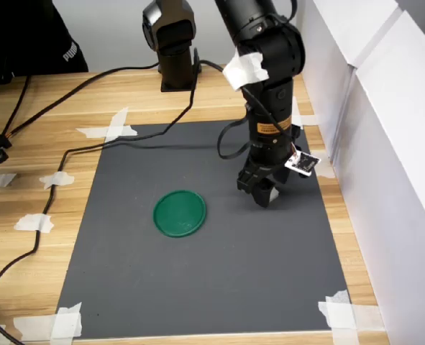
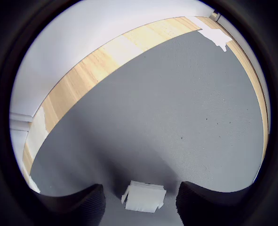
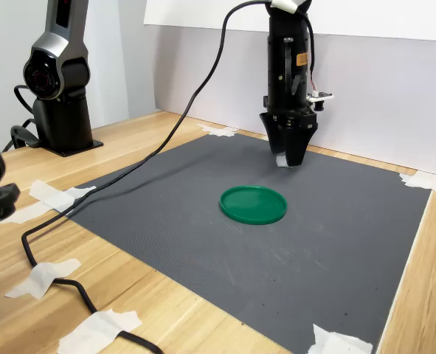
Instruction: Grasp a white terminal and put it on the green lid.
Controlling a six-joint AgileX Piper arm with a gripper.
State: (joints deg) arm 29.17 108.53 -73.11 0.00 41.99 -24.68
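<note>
White terminal (image 2: 144, 197) sits between the two dark fingers of the gripper (image 1: 264, 192), a tiny ridged plastic block seen most clearly in the wrist view, where a finger stands close on each side of it. Whether the fingers are already pressing on the block or only bracketing it cannot be told for certain, and the pictures do not settle whether it rests on the mat or hangs just above it; in the second exterior view a small white patch shows at the fingertips, low over the mat. The arm points straight down over the dark grey mat (image 1: 219, 287), toward the mat's edge nearest the white wall panels (image 1: 385, 129). The green lid (image 1: 180, 213), a flat round disc with a slight rim, lies near the middle of the mat, a short way from the gripper and apart from it, with nothing on it. To do this step well, the grip should be confirmed as firm and centred on the block, since something so small could twist or slip out. A straight lift, a level carry across to the lid's centre, and a low release would likely keep it from bouncing off the disc.
</note>
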